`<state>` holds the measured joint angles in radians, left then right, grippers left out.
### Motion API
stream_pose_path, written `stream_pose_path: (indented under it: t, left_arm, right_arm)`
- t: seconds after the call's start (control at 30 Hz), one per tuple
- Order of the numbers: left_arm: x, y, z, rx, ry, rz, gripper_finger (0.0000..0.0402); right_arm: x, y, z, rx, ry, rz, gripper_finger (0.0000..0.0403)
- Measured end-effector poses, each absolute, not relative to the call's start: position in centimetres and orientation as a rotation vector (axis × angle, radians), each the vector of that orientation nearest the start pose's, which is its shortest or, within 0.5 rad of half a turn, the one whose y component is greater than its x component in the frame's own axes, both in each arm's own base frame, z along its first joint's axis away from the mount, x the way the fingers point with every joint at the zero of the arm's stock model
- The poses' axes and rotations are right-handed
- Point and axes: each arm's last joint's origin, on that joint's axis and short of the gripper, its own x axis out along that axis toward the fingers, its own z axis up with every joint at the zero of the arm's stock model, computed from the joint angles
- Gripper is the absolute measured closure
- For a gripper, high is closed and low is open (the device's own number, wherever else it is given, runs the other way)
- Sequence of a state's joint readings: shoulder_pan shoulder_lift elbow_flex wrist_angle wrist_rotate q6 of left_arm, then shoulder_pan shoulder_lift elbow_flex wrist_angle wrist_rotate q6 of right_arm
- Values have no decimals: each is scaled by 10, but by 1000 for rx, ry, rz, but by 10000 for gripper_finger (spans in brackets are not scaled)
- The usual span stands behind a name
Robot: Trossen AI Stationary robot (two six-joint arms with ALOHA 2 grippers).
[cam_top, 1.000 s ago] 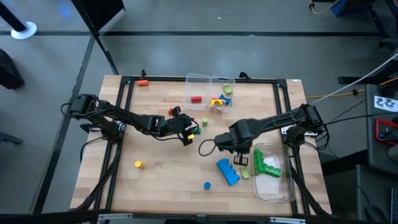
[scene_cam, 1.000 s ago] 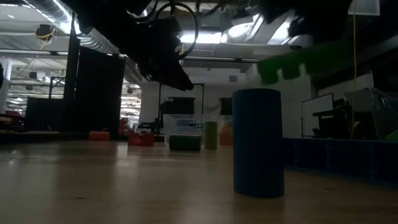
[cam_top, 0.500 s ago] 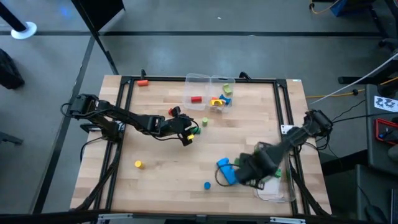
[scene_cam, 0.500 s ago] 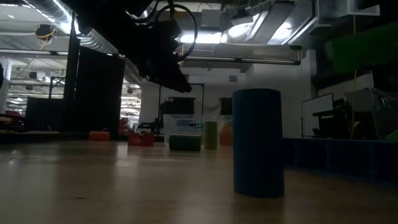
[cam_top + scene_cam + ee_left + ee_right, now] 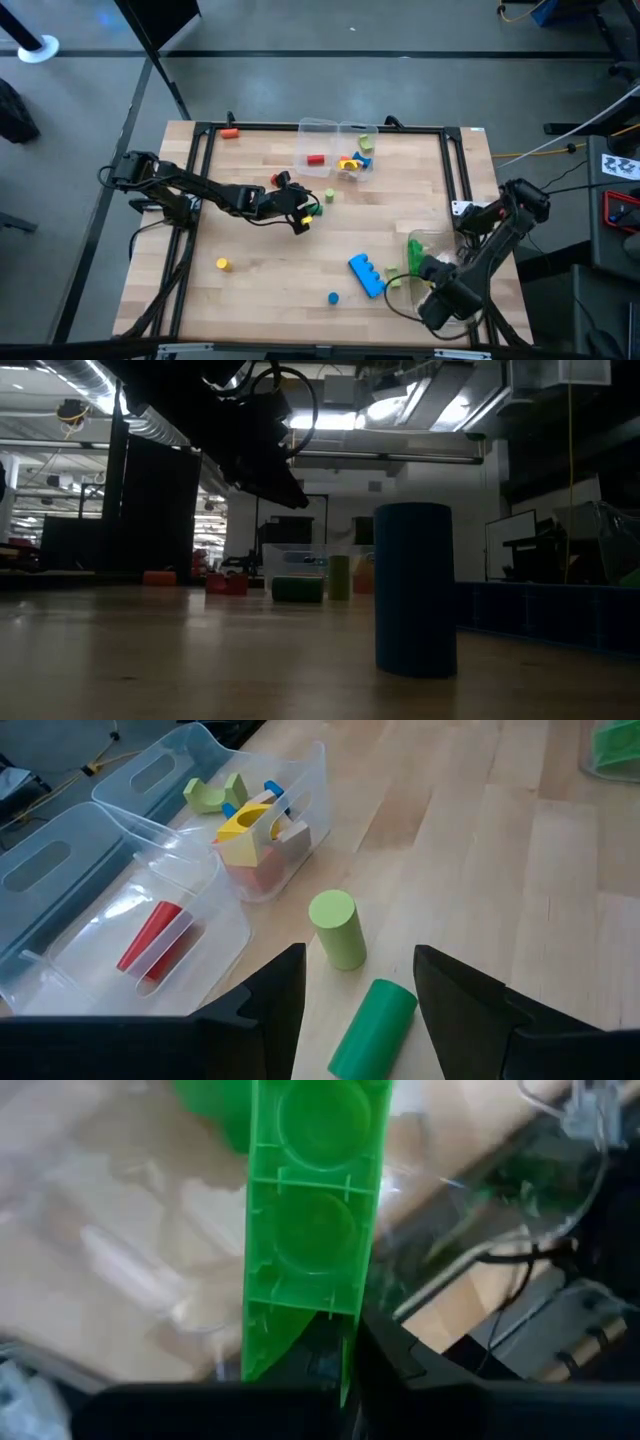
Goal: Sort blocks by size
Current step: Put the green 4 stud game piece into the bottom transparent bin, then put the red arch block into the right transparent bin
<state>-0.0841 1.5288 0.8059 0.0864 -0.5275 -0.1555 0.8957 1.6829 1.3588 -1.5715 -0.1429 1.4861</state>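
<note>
A long bright green studded plastic brick point(image 5: 312, 1220) is clamped between the right gripper's point(image 5: 340, 1350) dark fingers, over a clear plastic container point(image 5: 432, 250) at the table's right near corner, where another green piece point(image 5: 414, 249) shows through the wall. On the light wooden table point(image 5: 260, 270) just left of that container lies a blue studded brick point(image 5: 366, 275), with a small lime block point(image 5: 394, 282) beside it, a tiny blue cylinder point(image 5: 332, 297) nearby and a small yellow cylinder point(image 5: 222, 264) well to the left. The left gripper point(image 5: 358, 982) hovers mid-table, fingers apart, above a dark green cylinder point(image 5: 372, 1028) and a lime cylinder point(image 5: 337, 928). Two clear bins point(image 5: 150, 910) at the far edge hold a red cylinder point(image 5: 150, 934) and mixed small blocks point(image 5: 250, 820). A red block point(image 5: 230, 132) sits at the far left corner.
</note>
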Motion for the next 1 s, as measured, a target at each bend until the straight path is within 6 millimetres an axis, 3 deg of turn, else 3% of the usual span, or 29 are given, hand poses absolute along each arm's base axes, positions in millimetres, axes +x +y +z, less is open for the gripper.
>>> stream_pose_path:
  t: [0.37, 0.57, 0.73, 0.87, 1.0]
  left_arm:
    - [301, -1, 188, 76, 678, 504, 231]
    - [291, 22, 178, 171, 855, 513, 231]
    - [286, 43, 174, 206, 953, 411, 231]
    - [280, 61, 172, 169, 997, 462, 231]
    - [275, 76, 171, 20, 980, 577, 231]
  right_arm:
    - [152, 210, 234, 229, 1766, -795, 371]
    - [153, 212, 233, 231, 1766, -767, 357]
    - [153, 212, 233, 234, 1766, -759, 320]
    - [153, 212, 233, 234, 1766, -759, 283]
    - [153, 212, 233, 233, 1765, -759, 260]
